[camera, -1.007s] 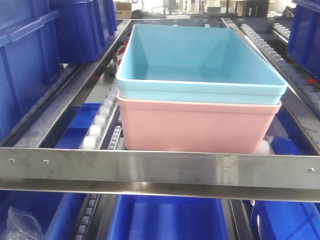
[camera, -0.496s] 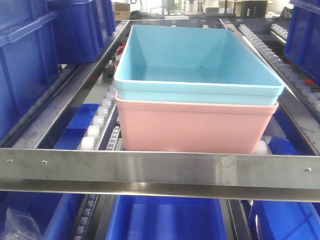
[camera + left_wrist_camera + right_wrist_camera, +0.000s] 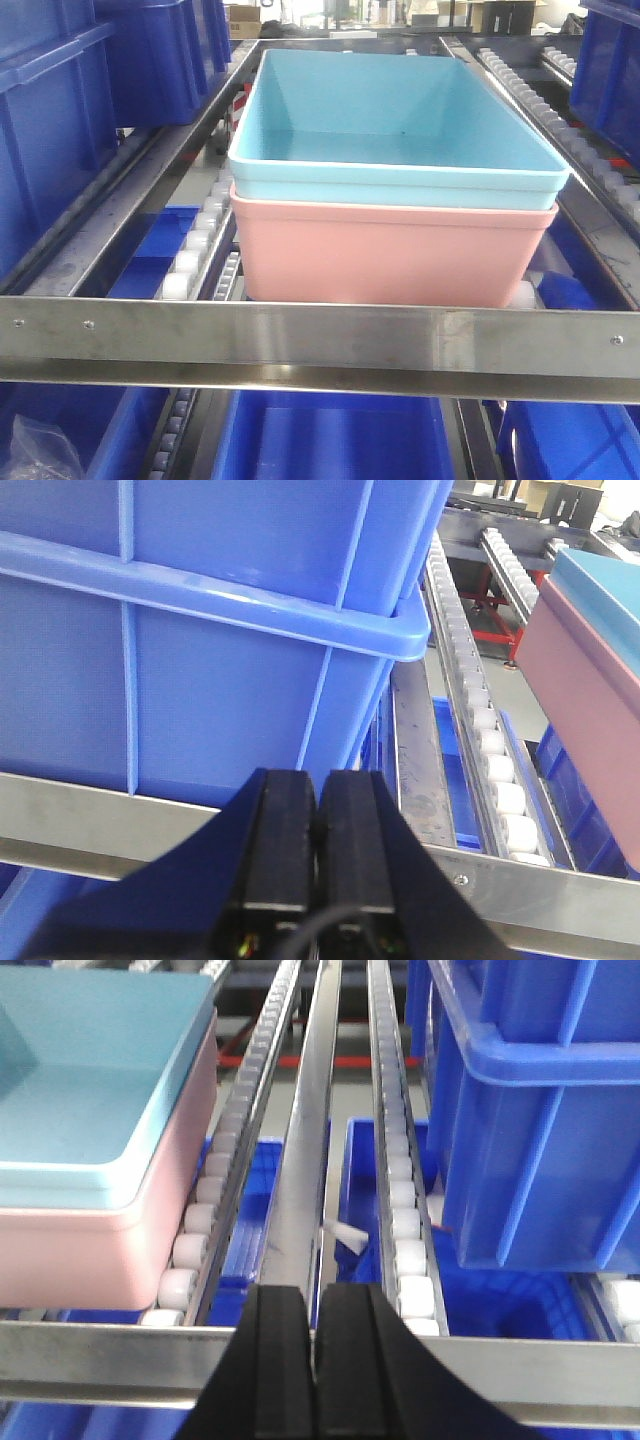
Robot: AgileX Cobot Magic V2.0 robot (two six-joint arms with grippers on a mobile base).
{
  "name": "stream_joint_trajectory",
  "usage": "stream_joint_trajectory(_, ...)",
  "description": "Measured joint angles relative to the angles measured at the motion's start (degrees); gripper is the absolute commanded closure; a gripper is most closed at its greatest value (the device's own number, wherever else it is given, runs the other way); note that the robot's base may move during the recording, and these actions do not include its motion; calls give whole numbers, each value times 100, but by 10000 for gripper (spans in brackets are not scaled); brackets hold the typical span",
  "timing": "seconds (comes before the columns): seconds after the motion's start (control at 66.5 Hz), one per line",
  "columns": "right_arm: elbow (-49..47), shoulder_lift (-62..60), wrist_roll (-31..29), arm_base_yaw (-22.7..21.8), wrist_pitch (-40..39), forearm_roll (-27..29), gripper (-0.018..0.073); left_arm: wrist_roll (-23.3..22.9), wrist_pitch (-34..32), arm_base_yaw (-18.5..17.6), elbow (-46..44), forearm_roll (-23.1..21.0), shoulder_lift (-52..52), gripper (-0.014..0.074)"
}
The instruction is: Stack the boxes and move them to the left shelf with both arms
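— How far are they with the job, from where you stand?

— Nearly finished, I think. The light blue box (image 3: 400, 125) sits nested inside the salmon pink box (image 3: 395, 250), so the stacking is done. The pair rests on the white rollers (image 3: 195, 250) of the left shelf (image 3: 320, 345), just behind its steel front bar. What is left, in my judgement, is only for the arms to pull away, or maybe a small push further in.

— And the arms, do they hold anything?

— No. The left gripper (image 3: 318, 805) has its two black fingers pressed together with nothing between them, and it points toward a dark blue bin (image 3: 200, 630), apart from the boxes. The right gripper (image 3: 312, 1315) is the same: fingers closed against each other, empty, in front of the front bar and beside the pink box, not touching it.

— How do the boxes look?

— Plain, smooth plastic, open on top, with rounded rims. The blue one is empty inside. They sit level, and the rims are lined up well.
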Motion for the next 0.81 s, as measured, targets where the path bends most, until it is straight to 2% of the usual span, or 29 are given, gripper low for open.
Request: stream_joint_trajectory(0.812, 14, -78, -9, -13, 0, -10, 506, 0, -9, 0, 0, 0, 0, 606)
